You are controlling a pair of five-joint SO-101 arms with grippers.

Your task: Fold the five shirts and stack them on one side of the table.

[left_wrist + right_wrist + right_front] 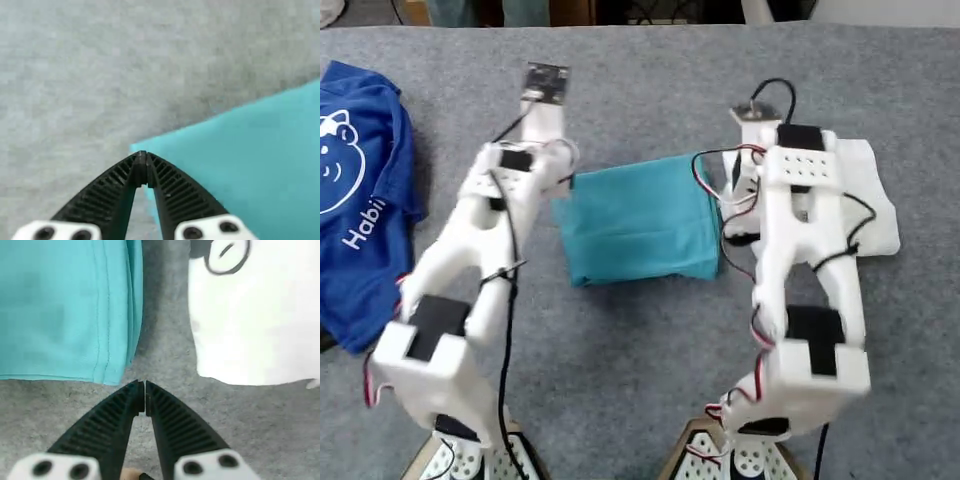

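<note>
Teal shirt [640, 220]: lies mid-tabletop between the two arms, folded into a near-rectangle. Top face flat and smooth. The outline is slightly skewed, and the near corner on the white shirt's side sags a little. The right wrist view shows stacked layers and a stitched hem along the edge that faces the white shirt. Reads as a finished fold, not yet stacked.

Left gripper [142, 162]: fingers pressed together, tips right at the shirt's far corner on the left arm's side. A sliver of teal shows between the fingers behind the tips. Cannot tell whether cloth is caught or the tips merely sit over it. Likely placed there to hold or tug that corner.

Right gripper [141, 390]: fingers pressed together on nothing, over the bare grey strip between the teal shirt and the white shirt [875, 205]. Likely parked in the gap, or lined up to push the teal edge.

White shirt: folded, just beside the teal one and not touching it, partly beneath the right arm in the high view. A black printed line shows on it. Probably the base of the stack, so the teal shirt would go on top.

Blue shirt [360, 200]: rumpled and unfolded at the left edge of the tabletop [650, 90], white print face up. Its fold is not yet done.
</note>
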